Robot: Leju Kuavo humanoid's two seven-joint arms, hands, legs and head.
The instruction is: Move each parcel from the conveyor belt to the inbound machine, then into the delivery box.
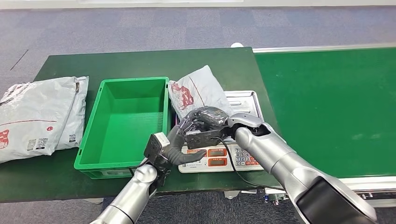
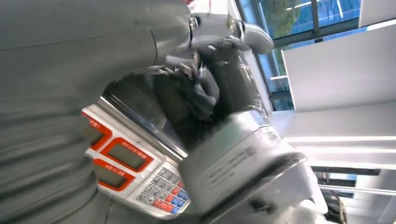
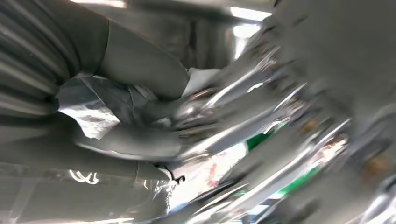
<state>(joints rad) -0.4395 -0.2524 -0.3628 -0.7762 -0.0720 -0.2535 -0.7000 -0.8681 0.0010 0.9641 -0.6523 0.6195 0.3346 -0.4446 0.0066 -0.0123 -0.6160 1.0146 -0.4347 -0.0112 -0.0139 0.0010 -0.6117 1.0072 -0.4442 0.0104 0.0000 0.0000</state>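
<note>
Both hands meet over the scale (image 1: 219,156): right hand (image 1: 208,120) closed on the grey parcel (image 1: 198,91) lying on it, left hand (image 1: 180,142) just beside; its grasp unclear. Weighing step. Next: lift parcel left into the empty green box (image 1: 122,122).

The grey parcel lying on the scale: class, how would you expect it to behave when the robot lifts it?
The grey parcel is a wrinkled plastic mailer bag, so it will probably sag and fold rather than stay stiff. Its glossy film looks slippery, so the fingers may slide on it. It bulges softly, suggesting light, unbreakable contents, though that cannot be confirmed.
</note>
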